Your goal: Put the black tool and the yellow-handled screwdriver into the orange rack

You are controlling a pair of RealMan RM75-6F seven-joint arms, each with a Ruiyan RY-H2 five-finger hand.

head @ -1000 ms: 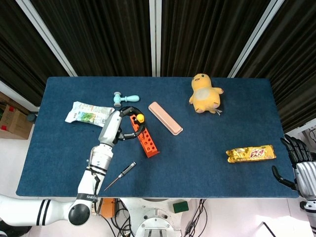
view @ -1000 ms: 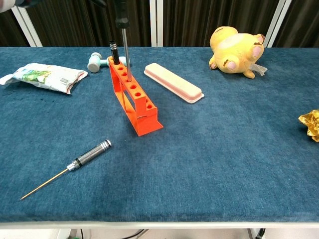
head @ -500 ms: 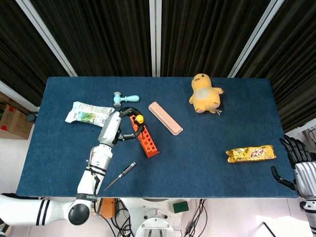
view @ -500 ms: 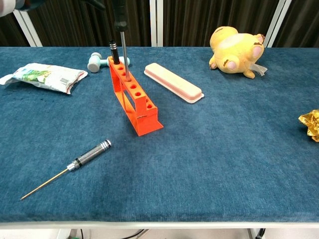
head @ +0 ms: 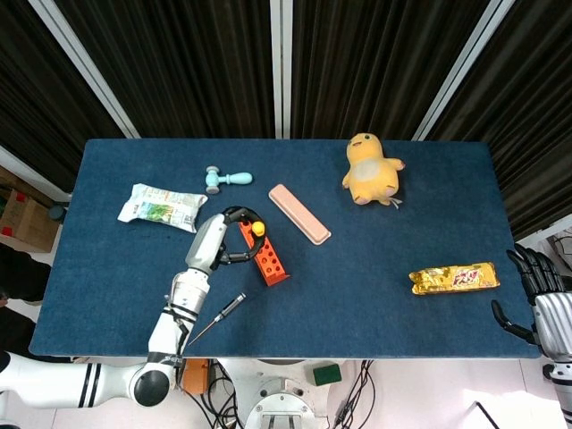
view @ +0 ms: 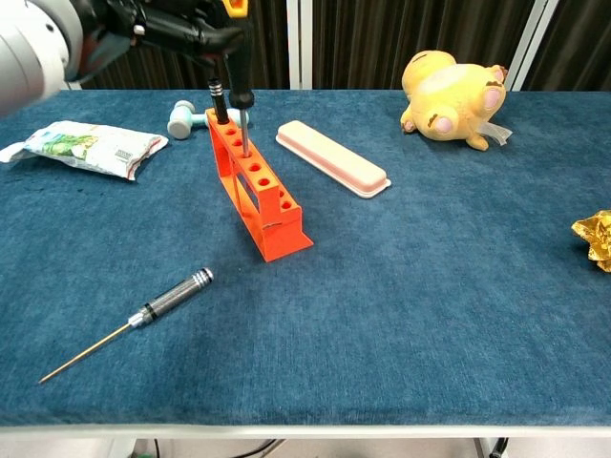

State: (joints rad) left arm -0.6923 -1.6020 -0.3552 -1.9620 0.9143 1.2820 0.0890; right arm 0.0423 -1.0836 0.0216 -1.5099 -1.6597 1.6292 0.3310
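Left hand [head: 217, 246] raised over table, forearm angled up from near edge, fingers [head: 234, 214] curled closed. Right hand [head: 534, 295] at far right edge, fingers apart, empty.

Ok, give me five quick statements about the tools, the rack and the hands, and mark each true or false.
1. The left hand holds the yellow-handled screwdriver upright over the orange rack. True.
2. The black tool stands in the rack's far end hole. True.
3. The silver screwdriver stands in the rack. False: it lies flat on the table.
4. The right hand holds the gold snack bar. False: it is open, off the table edge.
5. The plush duck lies beside the rack. False: it is far across the table.
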